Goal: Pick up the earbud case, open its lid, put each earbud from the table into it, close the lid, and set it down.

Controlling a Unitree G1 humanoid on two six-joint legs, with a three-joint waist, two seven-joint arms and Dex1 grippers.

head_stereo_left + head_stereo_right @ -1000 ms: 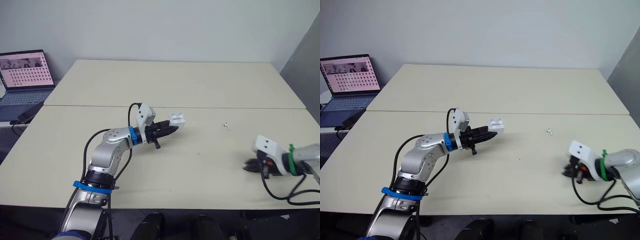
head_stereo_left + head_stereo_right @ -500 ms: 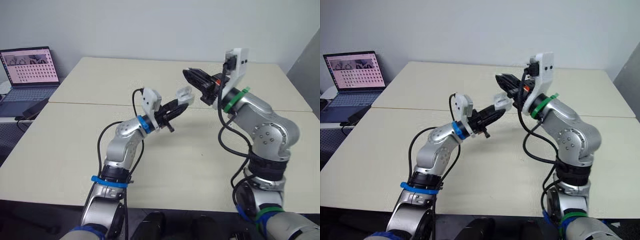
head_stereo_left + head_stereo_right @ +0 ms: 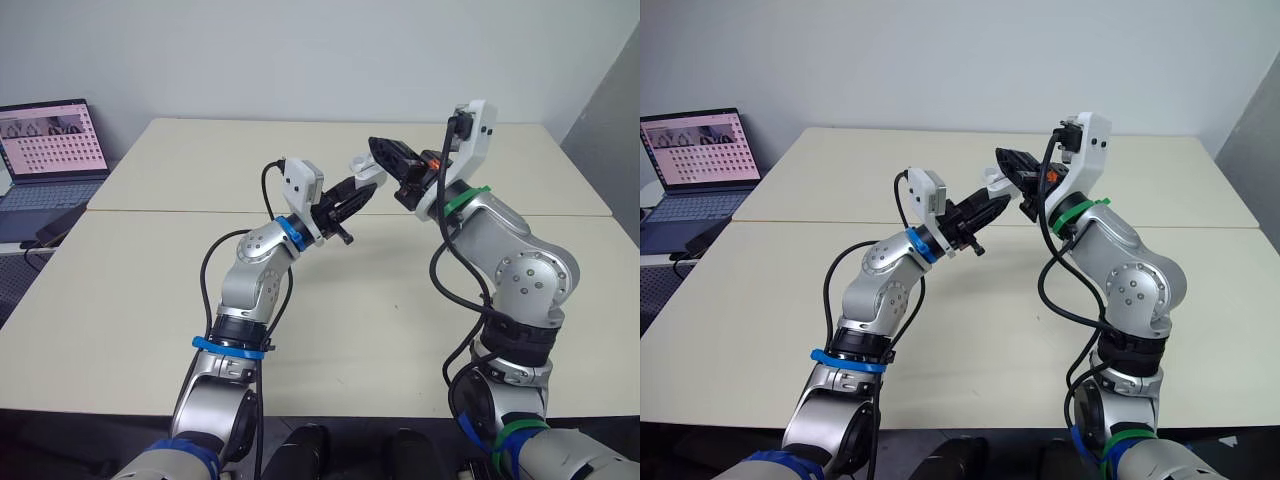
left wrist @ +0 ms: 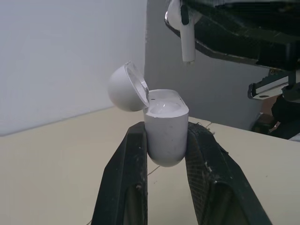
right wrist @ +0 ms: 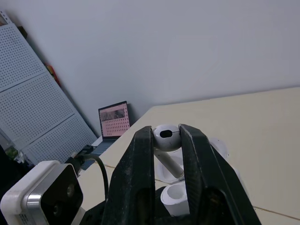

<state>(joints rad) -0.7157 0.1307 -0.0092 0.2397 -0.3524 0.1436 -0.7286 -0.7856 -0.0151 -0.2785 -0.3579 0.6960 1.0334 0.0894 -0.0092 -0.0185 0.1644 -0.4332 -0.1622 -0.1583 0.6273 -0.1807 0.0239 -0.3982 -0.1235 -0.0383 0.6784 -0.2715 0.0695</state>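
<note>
Pale worktop (image 3: 120, 300) lies under both raised arms. Your right fingers (image 5: 140, 164), low by the worktop edge a second ago, now pinch an earbud (image 5: 165, 135) just above the open case (image 4: 165, 126), which your left fingers (image 4: 131, 168) squeeze. Next, I think, ease it in. A laptop (image 3: 50, 150) sits far left, out of the way.

Cut off by the left edge in the head views: the laptop (image 3: 55, 140). Hidden between the fingers of the left end effector (image 4: 165, 127): the sides of the earbud case (image 4: 165, 112). Partly covered by the fingers of the right end effector (image 5: 166, 133): the earbud (image 5: 164, 138).
</note>
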